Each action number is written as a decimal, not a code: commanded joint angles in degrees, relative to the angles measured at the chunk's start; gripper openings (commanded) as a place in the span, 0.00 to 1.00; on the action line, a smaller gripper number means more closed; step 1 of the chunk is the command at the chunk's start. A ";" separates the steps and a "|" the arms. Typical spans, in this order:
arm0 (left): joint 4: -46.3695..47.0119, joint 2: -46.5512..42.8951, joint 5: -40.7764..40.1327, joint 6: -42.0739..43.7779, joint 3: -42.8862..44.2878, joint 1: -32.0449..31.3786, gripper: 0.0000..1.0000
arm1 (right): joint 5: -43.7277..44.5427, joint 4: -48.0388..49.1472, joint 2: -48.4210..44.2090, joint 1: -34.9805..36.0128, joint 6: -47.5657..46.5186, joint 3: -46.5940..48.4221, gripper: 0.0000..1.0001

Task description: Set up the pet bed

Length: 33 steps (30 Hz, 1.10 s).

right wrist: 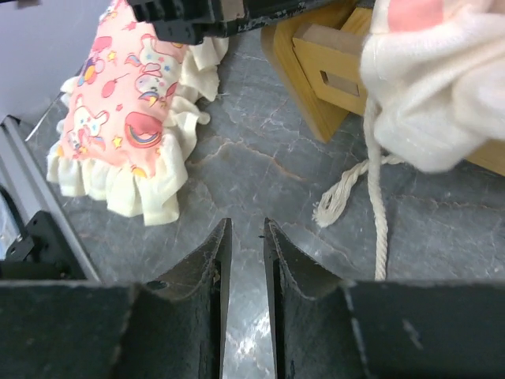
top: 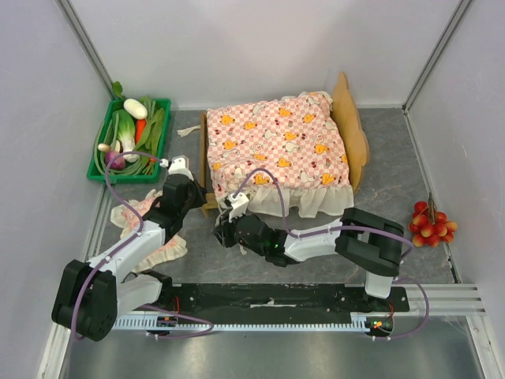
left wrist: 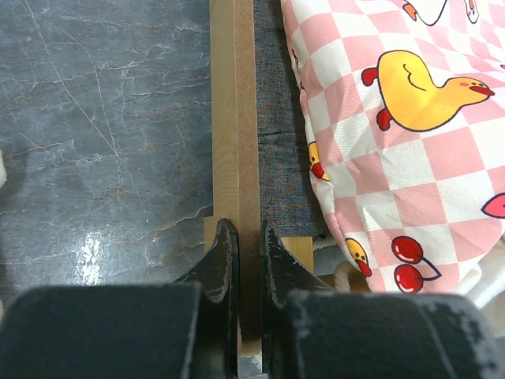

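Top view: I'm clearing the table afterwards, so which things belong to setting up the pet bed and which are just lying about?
Belong: pet bed, its side rail pinched by the left gripper; pink-checked mattress lying on it; pink frilled pillow beside it.
Lying about: green tray of vegetables; bunch of red fruit.

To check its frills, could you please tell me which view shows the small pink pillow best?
The right wrist view: the pillow lies nearly unobstructed, print and frills clear. In the top external view the left arm covers much of it. The left wrist view misses it.
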 commanded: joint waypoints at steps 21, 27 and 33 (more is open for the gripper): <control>3.13 -0.88 17.43 -0.57 -2.93 3.53 0.02 | 19.01 -24.90 19.08 1.33 -0.36 21.56 0.28; 3.13 -0.71 17.08 -0.92 -3.02 3.70 0.02 | 15.94 -17.52 13.02 3.17 -8.18 17.95 0.37; 2.87 -0.53 16.82 -1.19 -2.93 3.79 0.02 | 15.32 -16.73 9.68 3.35 -9.50 16.99 0.43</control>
